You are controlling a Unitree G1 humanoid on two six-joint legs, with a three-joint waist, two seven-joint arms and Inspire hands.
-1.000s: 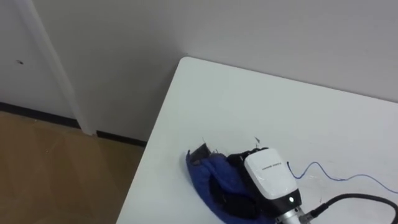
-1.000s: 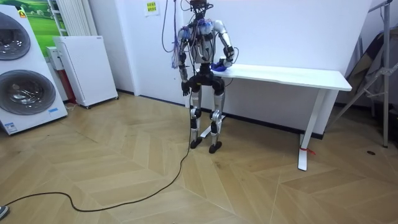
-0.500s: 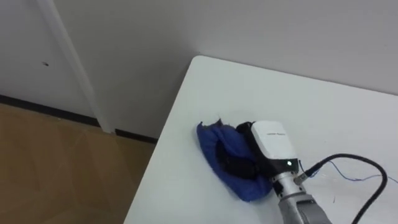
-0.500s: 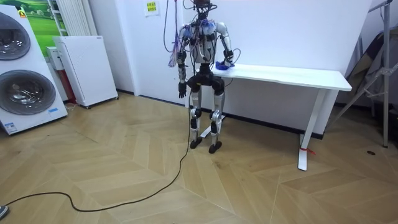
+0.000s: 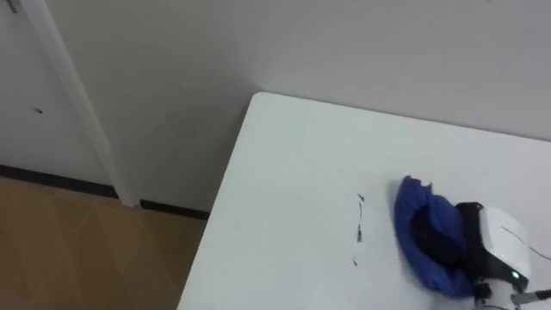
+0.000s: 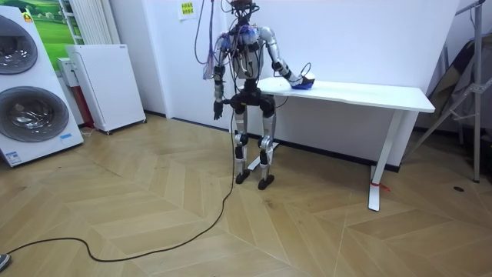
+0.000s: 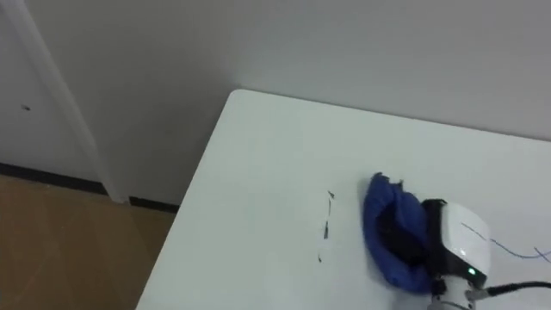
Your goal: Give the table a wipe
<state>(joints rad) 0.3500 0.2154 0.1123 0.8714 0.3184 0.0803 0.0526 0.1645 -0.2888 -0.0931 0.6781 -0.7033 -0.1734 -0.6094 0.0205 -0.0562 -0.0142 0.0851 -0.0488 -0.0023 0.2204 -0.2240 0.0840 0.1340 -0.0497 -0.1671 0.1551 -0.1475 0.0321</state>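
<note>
A crumpled blue cloth (image 5: 424, 245) lies on the white table (image 5: 293, 172), right of the middle of the left eye view. My right hand (image 5: 499, 250) rests on it from the lower right, its dark fingers curled into the folds. In the right eye view the cloth (image 7: 385, 237) and right hand (image 7: 461, 241) sit in the same way. A few thin dark marks (image 5: 358, 228) streak the tabletop just left of the cloth. In the room view I stand at the table's left end with my right arm stretched over it to the cloth (image 6: 304, 85). My left hand (image 6: 217, 111) hangs at my side.
The table's left edge and far corner (image 5: 254, 96) meet a pale wall, with wooden floor (image 5: 77, 250) below. In the room view a white cabinet (image 6: 104, 85) and a washing machine (image 6: 31, 85) stand on the room view's left, and the long table (image 6: 369, 94) runs to the right.
My right hand has swept the blue cloth rightward across the table, away from its left edge. The dark marks now lie uncovered left of the cloth. The head view has shifted slightly.
</note>
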